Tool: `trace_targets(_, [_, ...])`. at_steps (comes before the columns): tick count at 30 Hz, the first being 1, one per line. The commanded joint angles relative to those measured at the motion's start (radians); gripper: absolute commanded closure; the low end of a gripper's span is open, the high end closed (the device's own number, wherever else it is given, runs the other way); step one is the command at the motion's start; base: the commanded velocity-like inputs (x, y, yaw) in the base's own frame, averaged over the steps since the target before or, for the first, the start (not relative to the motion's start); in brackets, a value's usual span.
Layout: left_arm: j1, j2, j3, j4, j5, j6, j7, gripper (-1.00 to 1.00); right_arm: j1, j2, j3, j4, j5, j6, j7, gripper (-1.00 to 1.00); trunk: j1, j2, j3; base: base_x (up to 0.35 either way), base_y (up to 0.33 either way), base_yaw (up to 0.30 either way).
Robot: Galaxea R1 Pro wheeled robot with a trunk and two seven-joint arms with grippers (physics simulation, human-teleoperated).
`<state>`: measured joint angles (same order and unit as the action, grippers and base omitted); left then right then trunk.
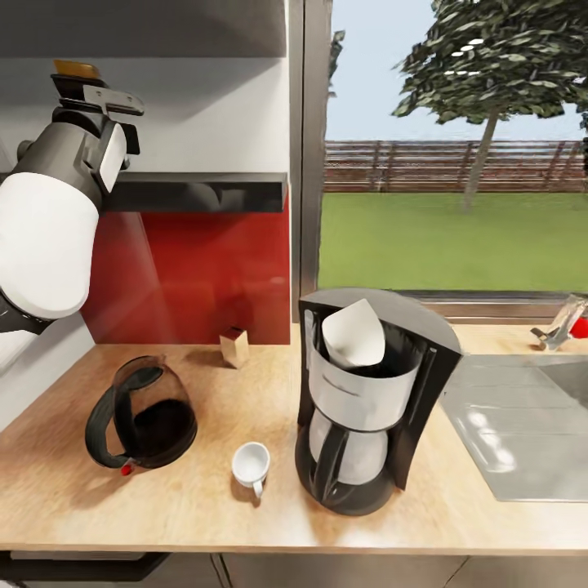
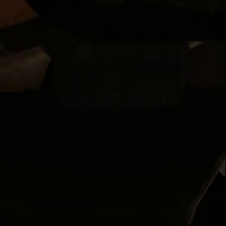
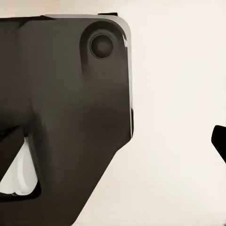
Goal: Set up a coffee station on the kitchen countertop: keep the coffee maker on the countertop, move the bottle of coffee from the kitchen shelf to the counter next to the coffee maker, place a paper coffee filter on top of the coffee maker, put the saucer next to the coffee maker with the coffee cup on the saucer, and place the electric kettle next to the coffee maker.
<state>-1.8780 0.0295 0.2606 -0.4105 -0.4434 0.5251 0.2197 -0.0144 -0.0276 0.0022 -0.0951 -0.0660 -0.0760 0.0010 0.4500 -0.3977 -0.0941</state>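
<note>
your tall black drip coffee maker (image 1: 371, 400) stands on the light-wood table (image 1: 204, 498), and the white paper cone filter (image 1: 354, 333) already sits in its top. the round glass kettle (image 1: 140, 414) rests to its left, a little apart; the tiny white cup (image 1: 251, 466) stands between them, straight on the wood, with no saucer under it. so the saucer and the coffee bottle look left to do. your left hand (image 1: 88, 88) is raised above the dark grey shelf (image 1: 196, 193) at something yellow-orange, perhaps the bottle's cap; i cannot tell if it is clenched. the right hand's state i cannot tell either
</note>
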Motion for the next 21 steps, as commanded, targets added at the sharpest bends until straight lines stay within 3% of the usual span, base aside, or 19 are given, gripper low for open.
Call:
trace_targets(1, [-0.001,0.0,0.003,-0.001,-0.003,0.003,0.0,1.0,-0.001,0.0,0.001,0.001,-0.007,-0.004,0.0,-1.0,0.0,-0.002,-0.002,-0.328,0.0,-0.213])
trace_targets(10, [-0.001,0.0,0.003,-0.001,-0.003,0.003,0.0,1.0,-0.001,0.0,0.001,0.001,-0.006,-0.004,-0.002,-1.0,0.0,-0.002,-0.002,-0.323,0.0,-0.254])
trace_targets(21, [-0.001,-0.001,0.002,-0.001,-0.003,0.004,0.0,1.0,-0.001,0.0,0.0,0.0,-0.008,-0.004,0.002,-1.0,0.0,-0.002,-0.002,-0.028,0.0,-0.263])
